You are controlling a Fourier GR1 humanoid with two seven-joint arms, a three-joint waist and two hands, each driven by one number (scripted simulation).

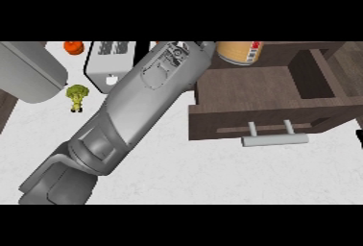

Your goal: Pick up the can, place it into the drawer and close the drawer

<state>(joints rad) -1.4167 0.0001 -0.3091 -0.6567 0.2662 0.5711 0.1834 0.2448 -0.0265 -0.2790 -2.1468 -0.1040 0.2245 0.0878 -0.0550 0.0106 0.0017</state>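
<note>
Can over open drawer; label shows red marks, unreadable. Forearm reaches it; hand's state cannot be told.

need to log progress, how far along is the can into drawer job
Done: the can is off the counter, at the view's top edge above the open drawer. In hand: a grey forearm reaches toward it; its hand is out of view. Left: set the can inside, then push the drawer shut by its handle.
</note>
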